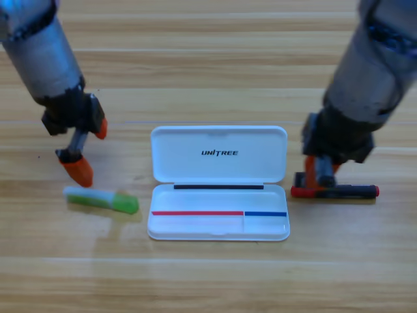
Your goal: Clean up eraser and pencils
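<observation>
Lay on the desk [208,280] left of the white case [219,182]: the lime-green pencil [101,199], long axis nearly level with the desk's front edge, tilted slightly down toward its darker green right end, that end pointing at the case's lower tray. Hung just above it, toward the desk's left edge: the left gripper [88,149], orange jaws clearly spread, one up by the wrist, one down near the pencil's pale left end, holding nothing. Lay right of the case, just beside the tray: the red-and-black pencil [335,192], long axis also parallel to the front edge, red end toward the case. Sat directly over its red end: the right gripper [316,175]; jaw state could not be told. Whether an eraser was there could not be told.
</observation>
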Available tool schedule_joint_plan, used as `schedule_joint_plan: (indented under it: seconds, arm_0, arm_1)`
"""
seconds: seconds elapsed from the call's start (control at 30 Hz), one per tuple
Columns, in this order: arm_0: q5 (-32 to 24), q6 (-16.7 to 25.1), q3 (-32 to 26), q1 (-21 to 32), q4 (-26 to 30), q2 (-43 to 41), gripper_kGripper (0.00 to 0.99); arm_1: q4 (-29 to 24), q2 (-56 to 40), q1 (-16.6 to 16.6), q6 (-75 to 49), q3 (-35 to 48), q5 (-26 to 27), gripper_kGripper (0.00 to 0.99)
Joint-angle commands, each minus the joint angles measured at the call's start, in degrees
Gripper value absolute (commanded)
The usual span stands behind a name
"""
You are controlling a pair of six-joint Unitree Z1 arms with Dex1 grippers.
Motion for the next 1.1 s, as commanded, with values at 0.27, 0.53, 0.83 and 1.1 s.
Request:
schedule_joint_plan:
  seconds: [0.27, 0.53, 0.83, 1.1]
  arm_0:
    - [1.2, -3.1, 5.5, -5.2, -5.1, 4.3, 0.989]
    - [2.2, -4.0, 10.3, -6.4, -9.9, 4.4, 0.990]
    - [4.5, -4.0, 13.5, -6.7, -13.7, 4.1, 0.989]
    - [6.2, -4.0, 16.7, -6.7, -17.3, 3.2, 0.902]
  arm_1:
    - [1.0, 14.4, 4.9, -2.1, -6.6, 2.3, 0.000]
    - [1.0, 18.9, 4.9, -1.8, -9.6, 1.5, 0.000]
    - [0.9, 21.0, 3.9, -1.8, -10.5, 0.2, 0.000]
    - [0.9, 20.6, 3.1, -1.8, -10.2, 0.1, 0.706]
